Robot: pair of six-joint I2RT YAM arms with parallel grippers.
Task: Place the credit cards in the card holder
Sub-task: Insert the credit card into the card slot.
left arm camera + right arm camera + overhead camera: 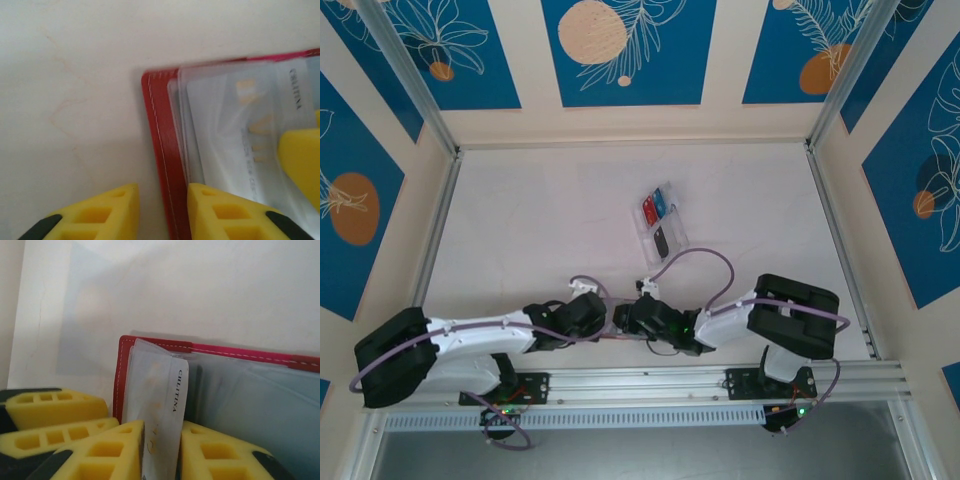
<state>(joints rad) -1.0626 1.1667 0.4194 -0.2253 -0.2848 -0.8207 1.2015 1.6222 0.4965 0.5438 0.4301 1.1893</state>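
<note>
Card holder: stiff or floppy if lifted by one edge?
Probably floppy: the card holder is a thin stitched cover with loose clear sleeves. Likely light, and apt to slide on the smooth table. The white card inside may stiffen that side.

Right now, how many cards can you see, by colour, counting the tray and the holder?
Red card: 1, in the clear tray
Blue card: 1, in the tray
Black card: 1 showing, in the tray
Pale card: 1, at the red card holder
Total: 4
</note>
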